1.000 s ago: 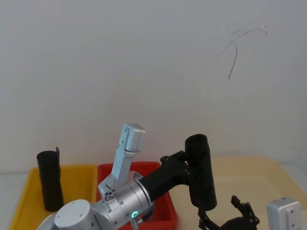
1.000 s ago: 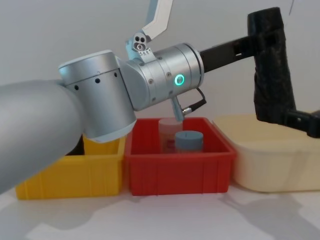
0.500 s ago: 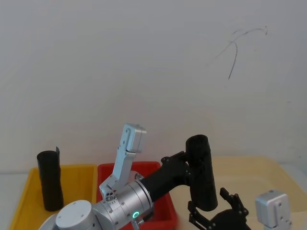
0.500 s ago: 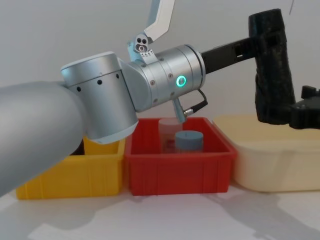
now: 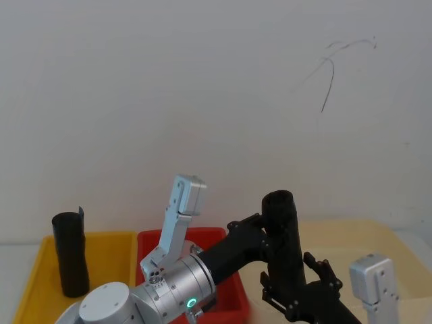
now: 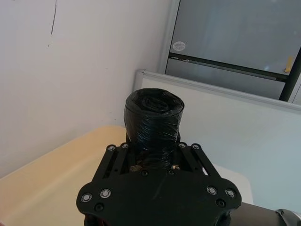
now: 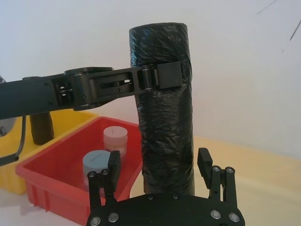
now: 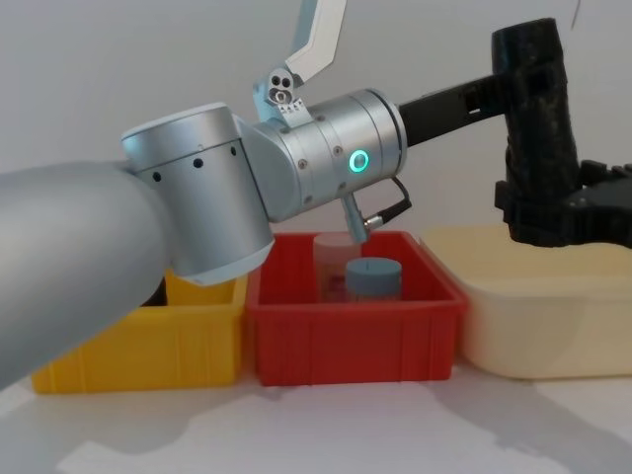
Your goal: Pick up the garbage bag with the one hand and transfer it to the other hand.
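Note:
The garbage bag [image 5: 282, 246], a thick glossy black roll, hangs upright in the air above the cream bin. My left gripper [image 5: 272, 233], on the arm with the green ring, is shut on its upper part [image 7: 160, 77]. In the left wrist view the garbage bag [image 6: 153, 125] stands up between that gripper's fingers. My right gripper [image 7: 159, 162] is open at the roll's lower part [image 8: 538, 188], one finger on each side with a gap between each and the bag [image 7: 164, 122].
A red bin [image 8: 355, 341] holds a pale jar [image 7: 115, 136] and a grey-blue jar [image 8: 372, 278]. A yellow bin [image 5: 111, 253] on the left holds a slimmer matte black roll [image 5: 70, 255]. A cream bin [image 8: 538, 316] stands on the right, with a white wall close behind.
My right gripper has risen from below and come in around the bag's lower part. The left arm and the bag have stayed still.

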